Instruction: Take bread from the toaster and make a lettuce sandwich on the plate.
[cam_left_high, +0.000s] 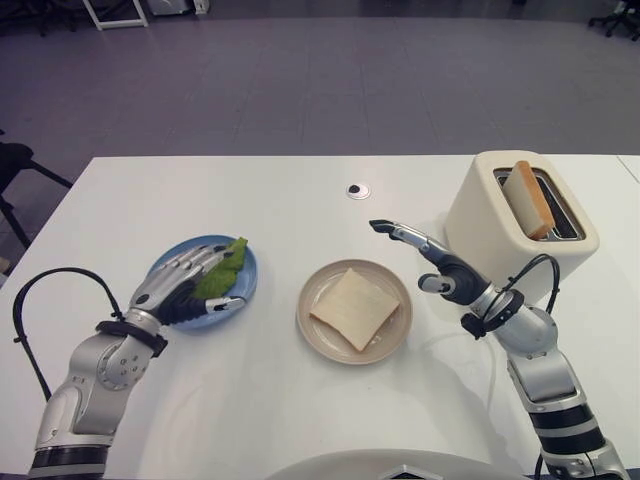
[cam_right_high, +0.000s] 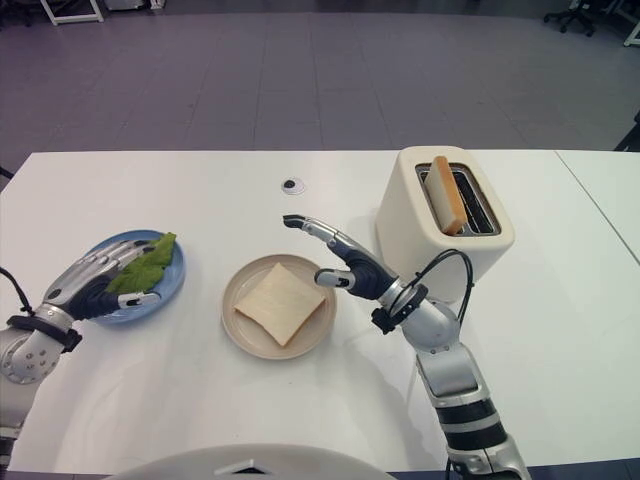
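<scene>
A cream toaster (cam_left_high: 505, 215) stands at the right with one slice of bread (cam_left_high: 530, 198) sticking up from its slot. A beige plate (cam_left_high: 318, 295) in the middle carries a slice of bread (cam_left_high: 354, 308) lying flat. At the left, a green lettuce leaf (cam_left_high: 222, 272) lies on a blue plate (cam_left_high: 249, 283). My left hand (cam_left_high: 185, 283) rests over that plate with its fingers around the lettuce. My right hand (cam_left_high: 435, 262) hovers open between the beige plate and the toaster, fingers stretched out and holding nothing.
A small round grommet (cam_left_high: 358, 190) sits in the white table (cam_left_high: 300, 410) behind the beige plate. A black cable (cam_left_high: 535, 270) loops by my right wrist near the toaster. Grey floor lies beyond the table's far edge.
</scene>
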